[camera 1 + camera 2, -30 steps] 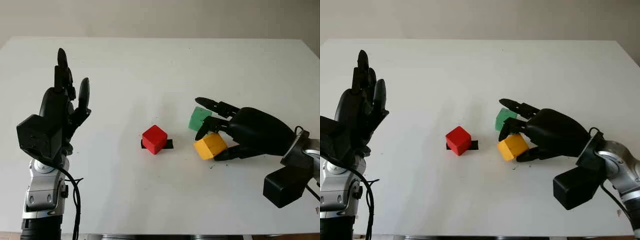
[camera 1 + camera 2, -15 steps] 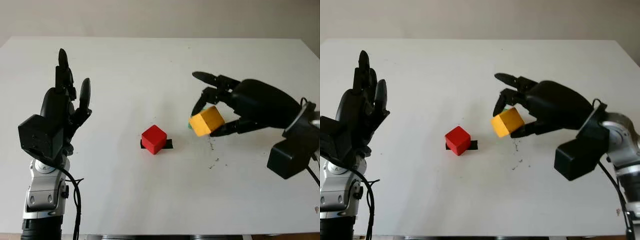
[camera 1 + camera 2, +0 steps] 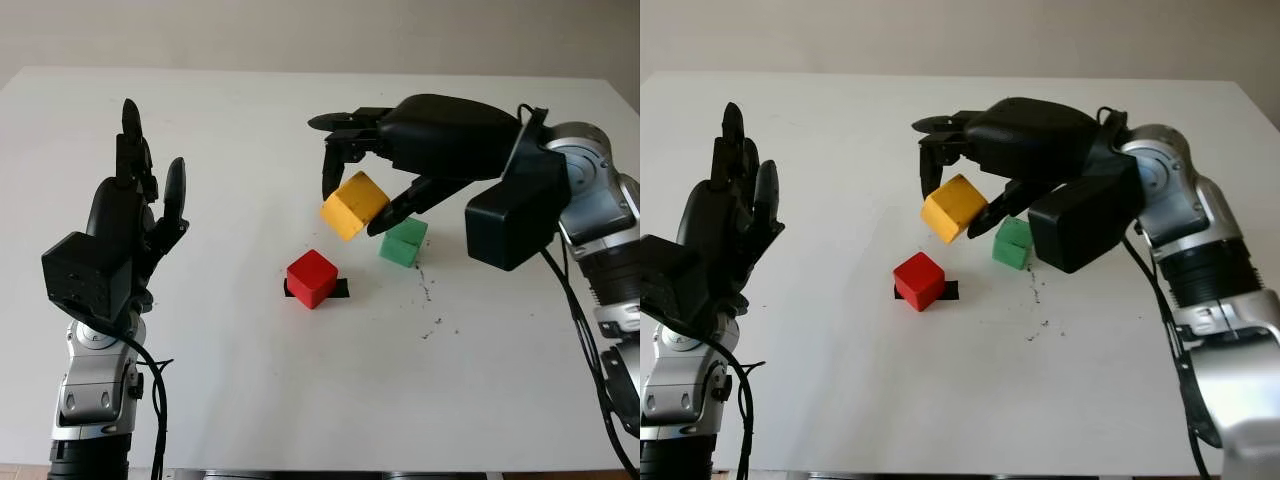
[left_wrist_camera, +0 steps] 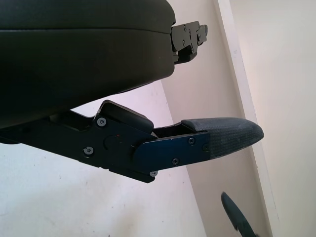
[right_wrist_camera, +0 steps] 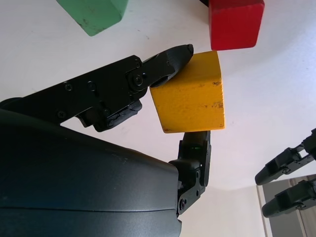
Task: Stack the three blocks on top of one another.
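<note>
Worktop (image 3: pixel 300 400): white, broad, carrying the items listed below; a few dark specks lie on it to the right of centre.

Right hand (image 3: pixel 350 195): black, on a silver and black arm that reaches in from the right. It is raised above the worktop near the centre, with its fingers (image 5: pixel 163 61) closed on the yellow block, one pressing a side face and another the opposite face.

Left hand (image 3: pixel 130 225): black, held upright at the left side of the scene, above the worktop. Open, holding nothing.

Yellow block (image 3: pixel 354 205): a cube, tilted, lifted clear of the worktop in the right hand. It hangs above and slightly to the right and far side of the red block, not touching it.

Green block (image 3: pixel 403 242): a cube resting on the worktop, right of the red block and a little farther back, apart from it. It sits just below the right hand's palm.

Red block (image 3: pixel 311 278): a cube resting on the worktop at the centre, on top of a small strip of black tape (image 3: pixel 338 288), which shows at its right edge.
</note>
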### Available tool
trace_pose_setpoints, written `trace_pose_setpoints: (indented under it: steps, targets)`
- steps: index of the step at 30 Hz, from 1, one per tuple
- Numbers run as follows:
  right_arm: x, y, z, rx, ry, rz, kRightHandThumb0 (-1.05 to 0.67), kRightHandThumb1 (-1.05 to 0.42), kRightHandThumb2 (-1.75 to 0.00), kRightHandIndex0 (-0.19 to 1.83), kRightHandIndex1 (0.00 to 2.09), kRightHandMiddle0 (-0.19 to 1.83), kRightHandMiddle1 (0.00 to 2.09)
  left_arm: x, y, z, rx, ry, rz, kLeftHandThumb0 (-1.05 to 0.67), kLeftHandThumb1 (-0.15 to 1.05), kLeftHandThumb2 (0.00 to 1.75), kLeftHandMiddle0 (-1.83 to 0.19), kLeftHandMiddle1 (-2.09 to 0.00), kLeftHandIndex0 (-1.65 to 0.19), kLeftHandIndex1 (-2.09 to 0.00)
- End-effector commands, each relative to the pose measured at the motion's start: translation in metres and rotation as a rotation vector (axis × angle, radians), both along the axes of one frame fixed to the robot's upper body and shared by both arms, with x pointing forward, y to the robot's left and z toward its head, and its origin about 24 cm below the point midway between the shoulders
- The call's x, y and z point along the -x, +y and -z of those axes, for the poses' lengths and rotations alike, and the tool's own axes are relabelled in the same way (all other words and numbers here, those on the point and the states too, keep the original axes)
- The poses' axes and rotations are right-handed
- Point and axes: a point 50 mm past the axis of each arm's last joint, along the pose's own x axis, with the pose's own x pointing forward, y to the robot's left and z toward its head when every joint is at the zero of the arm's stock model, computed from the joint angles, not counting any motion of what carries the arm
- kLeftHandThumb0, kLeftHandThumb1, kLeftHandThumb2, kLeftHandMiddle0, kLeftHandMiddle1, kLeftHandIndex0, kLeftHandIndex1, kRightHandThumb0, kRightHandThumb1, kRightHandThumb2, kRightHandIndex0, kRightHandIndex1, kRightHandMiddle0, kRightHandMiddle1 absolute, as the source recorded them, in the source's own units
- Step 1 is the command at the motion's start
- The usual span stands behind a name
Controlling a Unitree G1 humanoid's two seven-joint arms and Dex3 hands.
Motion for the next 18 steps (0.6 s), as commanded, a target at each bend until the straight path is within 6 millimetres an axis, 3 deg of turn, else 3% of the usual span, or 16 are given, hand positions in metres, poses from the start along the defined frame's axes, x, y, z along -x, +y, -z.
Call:
trace_pose_setpoints:
  steps: [1,9,18]
  targets:
    - [-0.002,0.009,-0.008,-0.008,0.011,-0.022,-0.45,-0.93,-0.05,0.14,0.05,0.49,1.27,0.003,-0.001,0.000,0.009,-0.009,0.001,-0.83,1.05,0.62,0.19,-0.01,0.19,-0.03]
    - [-0.008,0.025,0.001,0.023,0.081,-0.061,-0.46,-0.95,-0.06,0.13,0.05,0.41,1.43,0.003,-0.001,-0.001,0.018,-0.011,0.003,-0.85,1.05,0.62,0.19,-0.01,0.19,-0.05]
    - [-0.009,0.028,0.015,0.012,0.143,-0.068,-0.44,-0.94,-0.05,0.15,0.06,0.40,1.44,0.003,-0.001,-0.001,0.011,-0.010,0.003,-0.86,1.05,0.62,0.19,0.00,0.19,-0.03]
